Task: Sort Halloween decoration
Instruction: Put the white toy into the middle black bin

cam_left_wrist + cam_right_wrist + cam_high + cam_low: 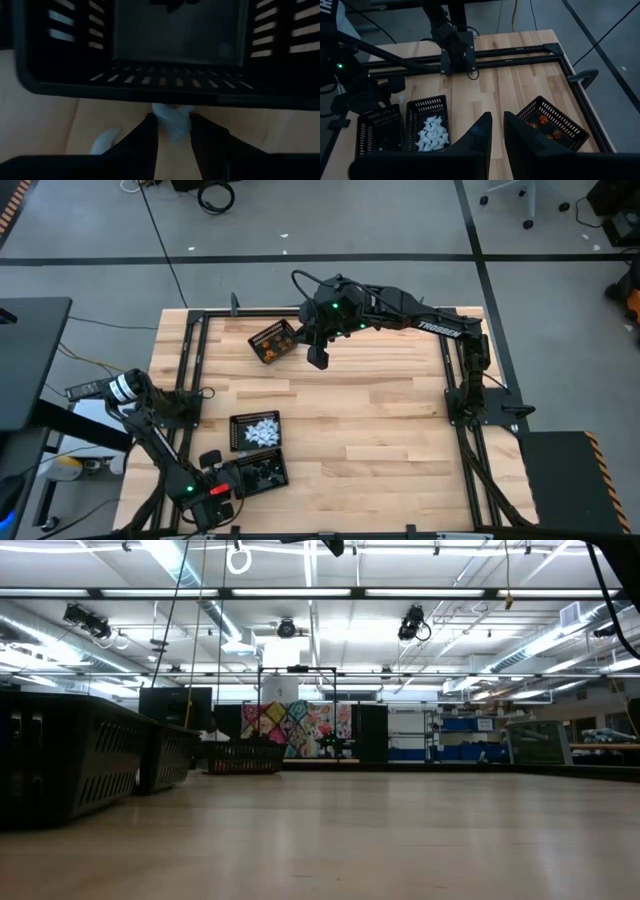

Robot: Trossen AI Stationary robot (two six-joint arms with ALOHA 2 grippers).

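Note:
My left gripper (172, 137) points down at the table's near left, just beside a black mesh basket (262, 470) holding dark pieces, with a white decoration piece (171, 121) between its fingertips. A second white piece (102, 142) lies on the wood close by. Another basket (255, 430) holds several white pieces, and a far one (272, 340) holds orange pieces. My right gripper (497, 125) hangs high over the table's far middle, shut, with nothing in it. My left gripper pinches the white piece (172, 125) between its two fingertips, coming from above and pointing down. The piece sits low at the wood just in front of the basket's wall; whether it is lifted clear I cannot tell.
A black metal frame (200, 360) runs round the wooden table top. The three baskets stand along the left half; bare wood (380, 420) fills the middle and right. The right arm (400, 315) reaches across the far edge.

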